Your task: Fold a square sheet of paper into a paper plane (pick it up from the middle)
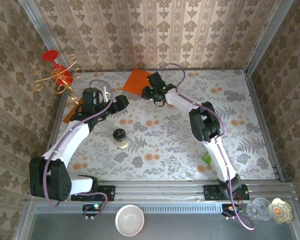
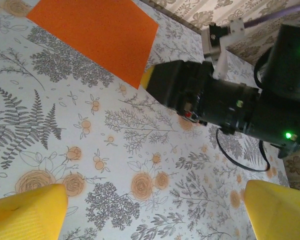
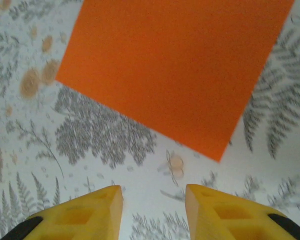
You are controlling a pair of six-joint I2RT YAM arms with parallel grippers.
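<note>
Right wrist view: your square sheet of paper point(image 3: 175, 70) lies flat and uncreased on the table point(image 3: 140, 165) just ahead of the right claw point(image 3: 152, 210), parted and empty like the left claw point(image 2: 152, 210), so I judge no fold made yet.

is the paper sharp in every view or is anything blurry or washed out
Right wrist: the paper and the tablecloth print look soft and slightly blurred, with no glare. Left wrist: the paper and print are crisp, while the left fingers at the bottom corners are soft-edged. Top external: the light is even, and the paper is small but clear.
</note>
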